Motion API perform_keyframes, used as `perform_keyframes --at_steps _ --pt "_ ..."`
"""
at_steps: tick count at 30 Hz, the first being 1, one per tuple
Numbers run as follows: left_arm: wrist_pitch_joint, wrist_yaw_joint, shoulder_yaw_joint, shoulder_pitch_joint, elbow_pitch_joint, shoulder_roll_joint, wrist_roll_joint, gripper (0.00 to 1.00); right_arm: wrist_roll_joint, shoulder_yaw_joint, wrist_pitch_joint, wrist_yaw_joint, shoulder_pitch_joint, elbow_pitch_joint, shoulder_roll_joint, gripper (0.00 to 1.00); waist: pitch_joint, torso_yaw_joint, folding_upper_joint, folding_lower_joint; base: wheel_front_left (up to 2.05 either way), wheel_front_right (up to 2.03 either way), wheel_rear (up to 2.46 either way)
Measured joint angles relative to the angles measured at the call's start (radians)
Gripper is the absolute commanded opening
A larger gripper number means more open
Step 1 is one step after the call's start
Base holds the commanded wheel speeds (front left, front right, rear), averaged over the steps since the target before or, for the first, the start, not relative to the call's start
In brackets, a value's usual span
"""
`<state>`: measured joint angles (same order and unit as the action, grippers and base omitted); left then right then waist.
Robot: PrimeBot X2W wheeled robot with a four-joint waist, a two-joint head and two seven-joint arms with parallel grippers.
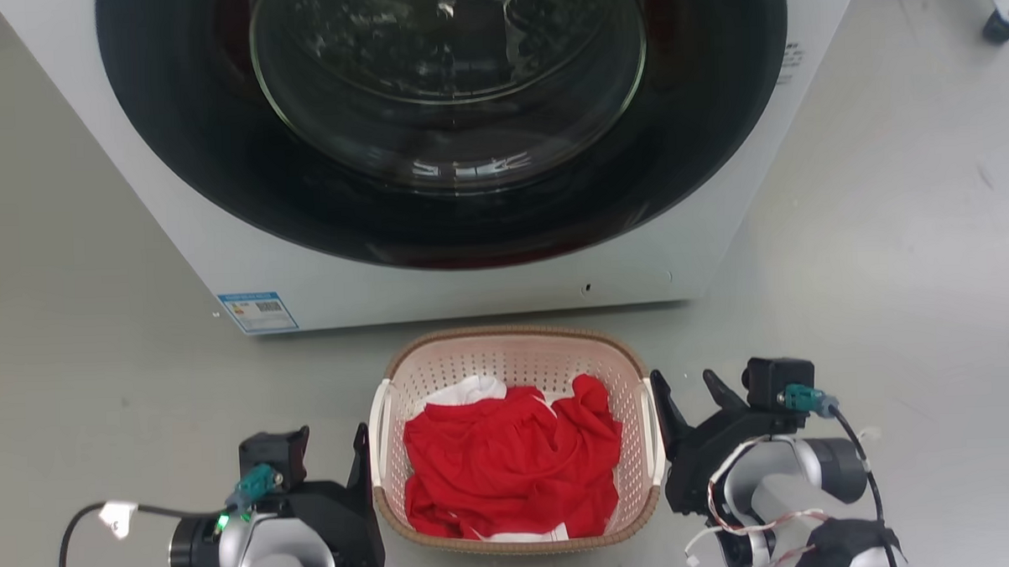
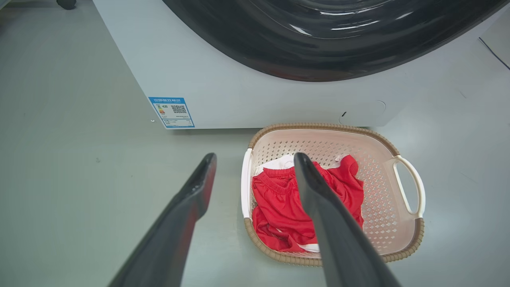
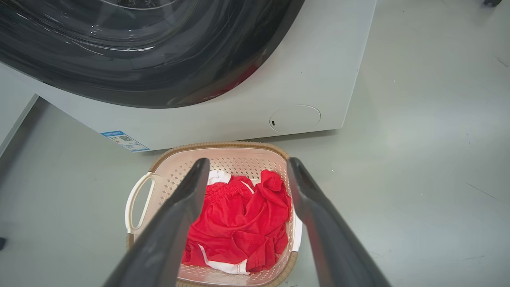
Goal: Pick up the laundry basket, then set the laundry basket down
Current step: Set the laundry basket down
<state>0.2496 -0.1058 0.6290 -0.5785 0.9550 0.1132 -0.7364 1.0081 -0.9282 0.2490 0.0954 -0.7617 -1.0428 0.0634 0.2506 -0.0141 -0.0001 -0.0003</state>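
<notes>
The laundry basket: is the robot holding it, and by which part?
Nothing is held. The left gripper and right gripper are both open, one at each white side handle of the laundry basket, not closed on it.

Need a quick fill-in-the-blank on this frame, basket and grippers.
In the laundry basket, before the washing machine, the biggest garment is ____.
The left gripper and right gripper are both ____.
The basket's two side handles are ____ in colour.
Missing: red; open; white.
</notes>
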Motion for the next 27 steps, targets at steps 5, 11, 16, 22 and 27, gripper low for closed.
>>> perform_keyframes --at_steps 5,11,16,22,27 --pt "0.0 -0.009 -0.024 0.092 -0.075 0.018 0.032 1.0 -0.036 0.034 0.0 0.003 0.077 0.065 0.01 1.0 -0.055 0.004 0.0 0.0001 0.0 0.0 0.0" --pt "0.0 -0.01 -0.066 0.209 -0.176 0.033 0.074 1.0 -0.091 0.078 0.0 0.012 0.192 0.152 0.033 1.0 -0.115 0.006 0.0001 0.0001 0.0 0.0 0.0" --pt "0.0 -0.018 -0.115 0.312 -0.281 0.036 0.124 1.0 -0.151 0.149 0.0 0.022 0.302 0.267 0.052 1.0 -0.165 0.008 0.0 0.0002 0.0 0.0 0.0" --pt "0.0 -0.018 -0.166 0.417 -0.369 0.036 0.179 1.0 -0.223 0.212 0.0 0.029 0.42 0.385 0.064 1.0 -0.207 0.009 0.0 0.0002 0.0 0.0 0.0" --pt "0.0 -0.018 -0.217 0.47 -0.422 0.028 0.212 1.0 -0.276 0.258 0.0 0.029 0.494 0.464 0.072 1.0 -0.231 0.011 0.0 0.0002 0.0 0.0 0.0"
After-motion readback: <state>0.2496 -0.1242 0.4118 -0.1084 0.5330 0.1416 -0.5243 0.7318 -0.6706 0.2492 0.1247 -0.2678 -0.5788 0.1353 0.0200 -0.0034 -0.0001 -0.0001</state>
